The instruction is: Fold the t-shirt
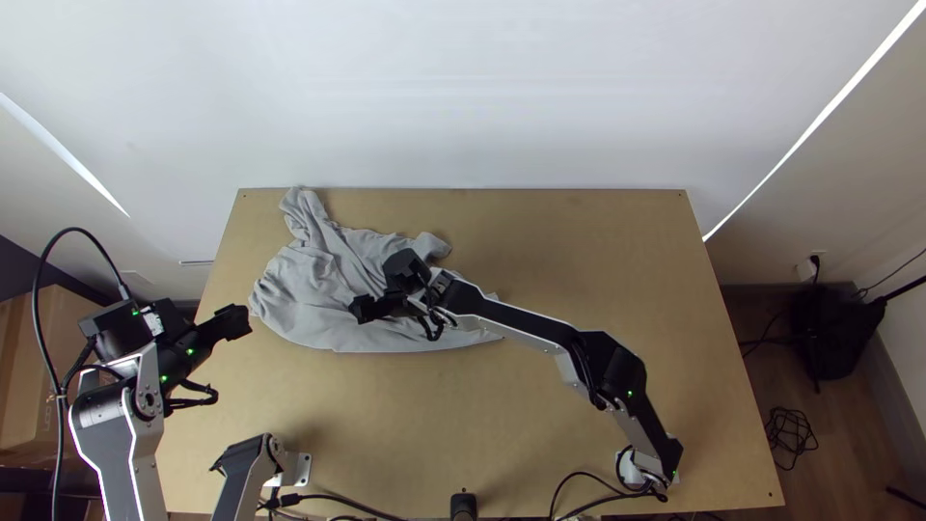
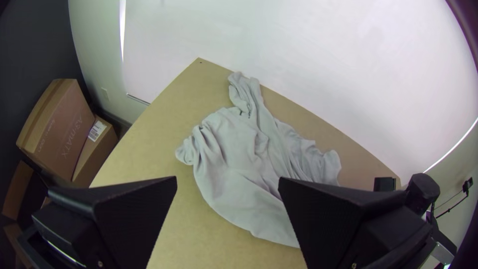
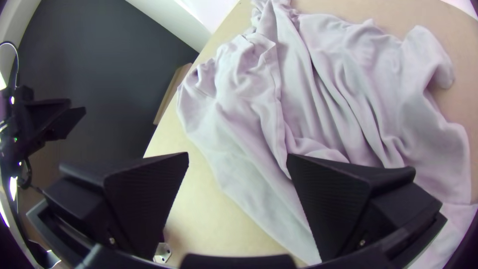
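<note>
Print (image 2: 72,136) stands on one cardboard box (image 2: 59,119), a white label (image 2: 97,130) on the lower box (image 2: 93,153)

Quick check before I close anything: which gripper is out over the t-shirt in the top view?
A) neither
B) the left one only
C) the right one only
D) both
C: the right gripper hangs over the rumpled grey t-shirt with its fingers apart, while the left gripper is off to the side, by the table's left edge.

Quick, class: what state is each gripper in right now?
Left gripper: open, holding nothing.
Right gripper: open, jaws apart over the t-shirt.
</note>
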You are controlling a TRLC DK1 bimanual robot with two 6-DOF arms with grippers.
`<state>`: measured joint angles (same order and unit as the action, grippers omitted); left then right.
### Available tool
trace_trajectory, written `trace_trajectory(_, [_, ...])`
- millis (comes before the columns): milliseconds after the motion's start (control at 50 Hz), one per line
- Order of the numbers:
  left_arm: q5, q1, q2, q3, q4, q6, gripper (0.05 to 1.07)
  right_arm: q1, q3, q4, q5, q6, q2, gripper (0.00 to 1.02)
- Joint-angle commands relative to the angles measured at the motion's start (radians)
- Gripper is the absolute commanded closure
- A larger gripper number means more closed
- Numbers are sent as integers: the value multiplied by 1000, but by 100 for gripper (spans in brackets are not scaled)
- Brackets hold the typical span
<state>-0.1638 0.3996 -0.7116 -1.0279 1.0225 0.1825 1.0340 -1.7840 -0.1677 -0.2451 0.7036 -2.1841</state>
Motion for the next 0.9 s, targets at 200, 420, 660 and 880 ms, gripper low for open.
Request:
trace_trajectory(200, [-2,8,20,22,-6,-20,10,1,-130,-6,-17,14,-152,17])
trace_trajectory(420, [-2,27,37,3,24,-40,10,-2,-227,-10,-8,5,-256,60])
trace_trajectory(660, [-2,36,47,0,34,-52,10,-14,-301,-66,-6,5,-301,73])
trace_trajectory(880, [-3,38,38,-1,28,-52,10,-29,-301,-130,-8,-12,-259,100])
